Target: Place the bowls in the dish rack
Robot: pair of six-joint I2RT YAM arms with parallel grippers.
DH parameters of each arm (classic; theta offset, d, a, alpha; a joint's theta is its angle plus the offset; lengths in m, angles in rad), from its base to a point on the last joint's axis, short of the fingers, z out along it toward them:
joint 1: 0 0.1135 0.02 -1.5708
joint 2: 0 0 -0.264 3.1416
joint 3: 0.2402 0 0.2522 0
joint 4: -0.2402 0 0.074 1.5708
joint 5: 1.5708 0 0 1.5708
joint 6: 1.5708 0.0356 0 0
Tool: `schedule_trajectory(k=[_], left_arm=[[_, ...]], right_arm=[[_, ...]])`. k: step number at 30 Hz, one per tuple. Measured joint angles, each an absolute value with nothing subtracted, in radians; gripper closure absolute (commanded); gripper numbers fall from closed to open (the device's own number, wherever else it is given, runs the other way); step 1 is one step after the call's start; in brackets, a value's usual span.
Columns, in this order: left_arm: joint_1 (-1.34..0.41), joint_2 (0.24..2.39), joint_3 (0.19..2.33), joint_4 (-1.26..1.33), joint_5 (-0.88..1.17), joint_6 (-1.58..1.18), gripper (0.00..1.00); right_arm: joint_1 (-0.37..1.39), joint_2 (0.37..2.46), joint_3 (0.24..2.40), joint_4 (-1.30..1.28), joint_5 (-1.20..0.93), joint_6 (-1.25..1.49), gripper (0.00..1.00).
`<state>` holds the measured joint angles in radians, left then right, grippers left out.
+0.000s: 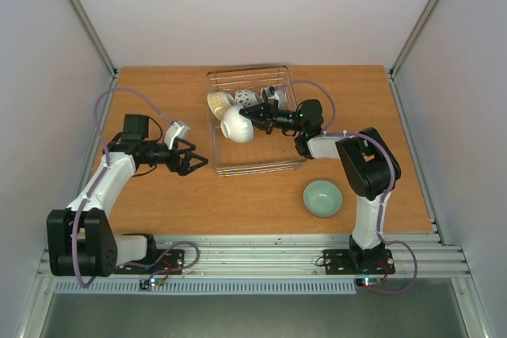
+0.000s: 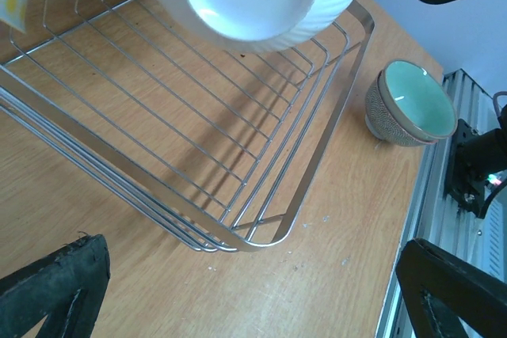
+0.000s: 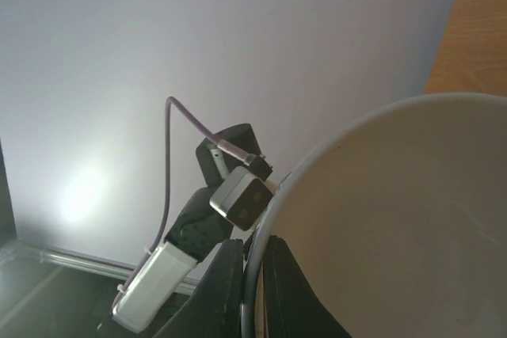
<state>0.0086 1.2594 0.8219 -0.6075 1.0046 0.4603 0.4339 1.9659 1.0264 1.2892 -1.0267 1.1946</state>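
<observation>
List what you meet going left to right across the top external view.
Open left hand → white bowl, pinched at its rim by the right hand → pale green bowl on the table. The dish rack spans too widely to place.

Bowl colours beside a silver rack (image 1: 257, 169)
White ribbed bowl (image 1: 236, 124); pale green bowl (image 2: 412, 104), five o'clock from rack, grey-patterned outside.

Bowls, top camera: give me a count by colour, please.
plain white bowl, in the right gripper over the dish rack: 1
cream bowl, in the rack: 1
dark-dotted white bowl, in the rack: 1
greyish bowl, in the rack, partly hidden: 1
pale green bowl, on the table: 1
Total: 5 bowls
</observation>
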Motion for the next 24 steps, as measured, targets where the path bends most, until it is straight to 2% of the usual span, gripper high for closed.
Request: schedule_trajectory(k=[4, 8, 10, 13, 22, 24], left_arm=[[0.009, 1.242, 0.809, -0.577, 0.972, 0.440, 0.01], [0.009, 1.237, 0.807, -0.533, 0.906, 0.393, 0.01], [0.009, 1.237, 0.803, -0.515, 0.874, 0.371, 0.01], [0.009, 1.237, 0.801, -0.492, 0.829, 0.344, 0.01], [0.015, 1.237, 0.796, -0.417, 0.701, 0.255, 0.01], [0.036, 1.237, 0.796, -0.390, 0.669, 0.217, 0.01]], right_arm=[[0.439, 1.937, 1.026, 1.146, -1.034, 1.111, 0.99], [0.480, 1.826, 1.047, 0.684, -0.977, 0.818, 0.99], [0.529, 1.764, 1.118, 0.387, -0.893, 0.623, 0.98], [0.602, 1.686, 1.214, 0.107, -0.789, 0.395, 0.99], [0.773, 1.591, 1.301, -0.333, -0.427, -0.033, 0.99], [0.868, 1.591, 1.301, -0.444, -0.274, -0.152, 0.99]])
